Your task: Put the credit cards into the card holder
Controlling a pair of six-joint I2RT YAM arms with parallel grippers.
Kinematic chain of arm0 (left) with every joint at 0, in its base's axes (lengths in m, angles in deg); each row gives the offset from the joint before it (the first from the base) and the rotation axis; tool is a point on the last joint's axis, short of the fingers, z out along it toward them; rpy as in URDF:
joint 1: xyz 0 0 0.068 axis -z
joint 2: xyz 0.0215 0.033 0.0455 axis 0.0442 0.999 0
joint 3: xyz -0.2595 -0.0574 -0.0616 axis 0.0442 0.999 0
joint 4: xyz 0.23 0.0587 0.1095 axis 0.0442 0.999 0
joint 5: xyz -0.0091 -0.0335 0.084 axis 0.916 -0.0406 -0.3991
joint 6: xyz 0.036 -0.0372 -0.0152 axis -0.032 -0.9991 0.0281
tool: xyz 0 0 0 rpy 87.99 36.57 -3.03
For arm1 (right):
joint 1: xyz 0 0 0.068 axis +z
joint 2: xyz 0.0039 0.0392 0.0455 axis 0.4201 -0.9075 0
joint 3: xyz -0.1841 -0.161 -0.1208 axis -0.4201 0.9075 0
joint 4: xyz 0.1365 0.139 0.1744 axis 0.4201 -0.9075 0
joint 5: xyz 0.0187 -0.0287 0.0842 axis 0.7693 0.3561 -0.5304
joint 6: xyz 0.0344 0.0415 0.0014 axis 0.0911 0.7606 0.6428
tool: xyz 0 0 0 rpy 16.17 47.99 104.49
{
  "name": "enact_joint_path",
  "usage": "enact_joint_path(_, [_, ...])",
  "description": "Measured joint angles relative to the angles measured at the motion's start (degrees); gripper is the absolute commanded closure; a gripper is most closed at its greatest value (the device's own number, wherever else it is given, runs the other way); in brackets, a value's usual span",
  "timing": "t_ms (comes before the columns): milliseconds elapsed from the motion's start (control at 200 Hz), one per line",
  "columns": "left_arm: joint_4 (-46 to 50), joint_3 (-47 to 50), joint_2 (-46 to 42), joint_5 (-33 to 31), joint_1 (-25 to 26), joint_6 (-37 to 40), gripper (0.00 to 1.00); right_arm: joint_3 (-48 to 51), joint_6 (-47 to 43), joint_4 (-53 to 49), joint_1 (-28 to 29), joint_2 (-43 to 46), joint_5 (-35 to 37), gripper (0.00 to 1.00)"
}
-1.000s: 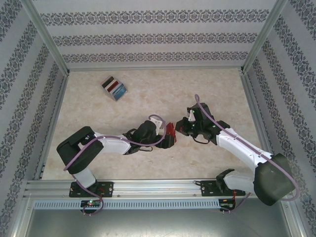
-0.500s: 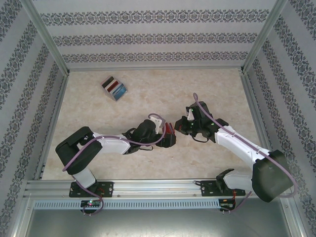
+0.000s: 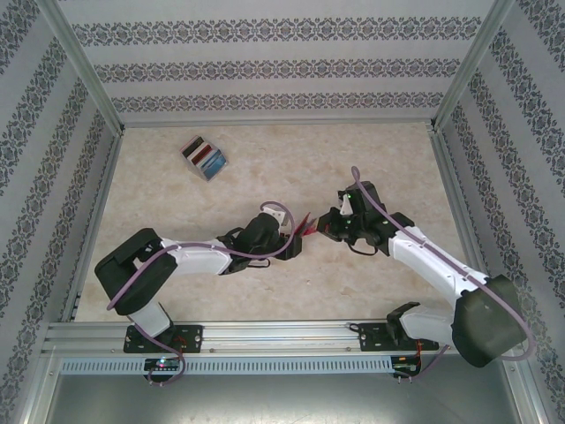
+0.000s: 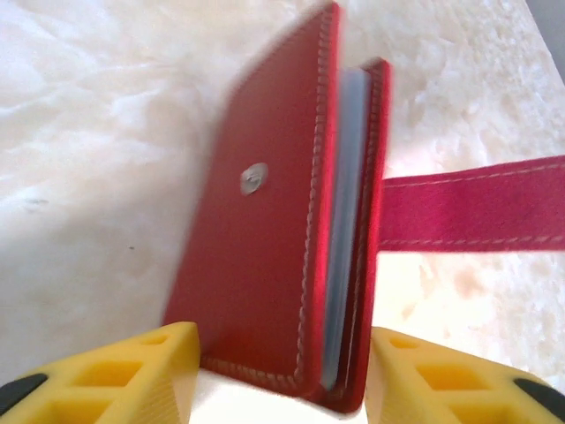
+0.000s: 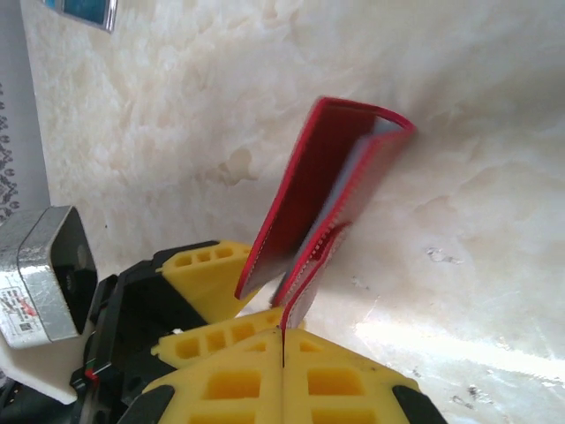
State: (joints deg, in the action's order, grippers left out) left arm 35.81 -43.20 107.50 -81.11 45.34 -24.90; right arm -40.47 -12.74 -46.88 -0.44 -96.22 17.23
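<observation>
The red card holder (image 4: 265, 265) hangs in the air by its tab, its covers slightly apart with grey pockets showing between them. My left gripper (image 4: 282, 375) is closing around its lower end, one yellow finger beside each cover. The snap tab (image 4: 477, 203) stretches out sideways, and my right gripper (image 5: 282, 331) is shut on the tab's end. From above, the card holder (image 3: 305, 226) sits between the left gripper (image 3: 294, 237) and the right gripper (image 3: 324, 227). The credit cards (image 3: 204, 158), red, blue and dark, stand in a stand at the far left.
The light grey slotted stand (image 3: 196, 150) sits at the back left, well away from both arms, and its corner (image 5: 84, 11) shows in the right wrist view. Metal frame rails (image 3: 97, 212) border the marbled table.
The left gripper's jaws narrowed around the card holder. The holder now leans toward the right gripper with its tab pulled taut. The right gripper stayed shut.
</observation>
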Motion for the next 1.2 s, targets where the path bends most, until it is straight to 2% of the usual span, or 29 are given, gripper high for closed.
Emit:
enact_joint_path(155, [2.86,0.83,-1.90,-2.80,-0.52,-0.02,0.61,0.63,-2.29,-1.79,-1.84,1.05,0.04,1.00])
enact_joint_path(225, [3.85,0.90,-2.23,-3.39,-1.40,-0.02,0.60,0.72,-3.78,-2.82,-2.16,1.05,0.00,1.00])
enact_joint_path(300, [4.61,0.90,-2.27,-3.41,-2.40,-0.22,0.42,0.74,-5.62,-3.89,-2.32,1.01,-0.11,1.00])
enact_joint_path(425, [5.64,0.59,-2.23,-2.32,-3.87,0.35,0.21,0.74,-8.39,-5.64,-2.49,0.81,-0.70,1.00])
enact_joint_path(595, [5.38,-2.62,-1.57,3.98,-4.50,3.06,0.07,0.74,-10.73,-6.82,-2.56,-0.31,-1.90,1.00])
enact_joint_path(839, [4.87,-5.33,0.98,11.58,-4.17,8.09,0.06,0.74,-12.37,-7.10,-2.93,-0.81,-4.44,1.00])
enact_joint_path(1199, [14.84,-17.27,8.48,7.80,-3.23,17.75,0.17,0.59,-13.49,-7.48,-4.07,-1.68,-8.00,1.00])
